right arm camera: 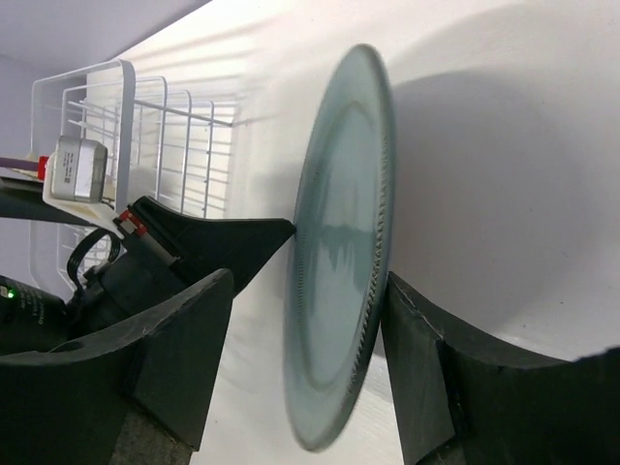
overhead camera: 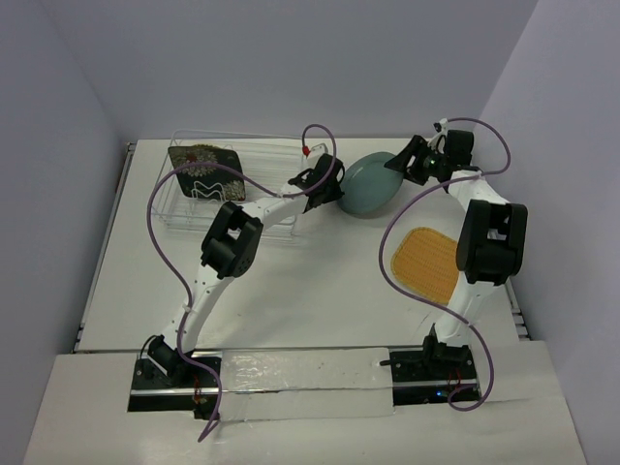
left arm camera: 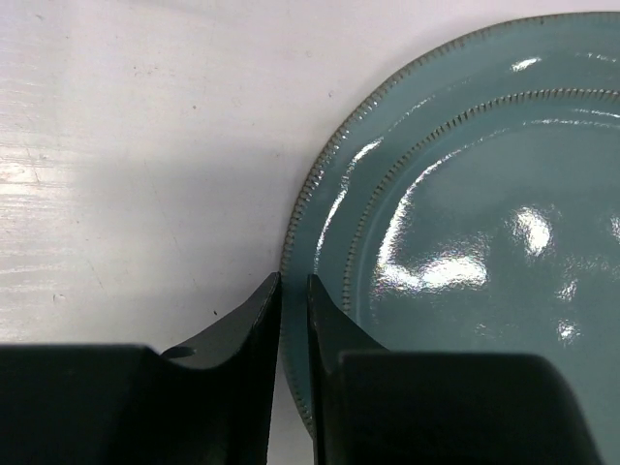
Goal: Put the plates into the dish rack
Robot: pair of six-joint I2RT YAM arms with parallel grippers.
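Teal plate [overhead camera: 370, 186]: stood tilted up on its edge rather than flat, on the table [overhead camera: 291, 300], just right of the dish rack [overhead camera: 172, 215] and between the two hands.
Right hand [right arm camera: 310, 279]: open, its fingers straddling the plate's rim. One finger [right arm camera: 417, 358] touched the rim from the far side. The other stood apart from the glossy face.
Left hand [left arm camera: 294, 286]: nearly closed, a thin slit between the fingers with nothing in it. Its tip was against the plate's beaded rim on the rack side.
Black flowered plate [overhead camera: 205, 170]: stood in the rack at its far left end.
Orange plate [overhead camera: 426, 263]: lay flat on the table beside the right arm, well apart from the rack.
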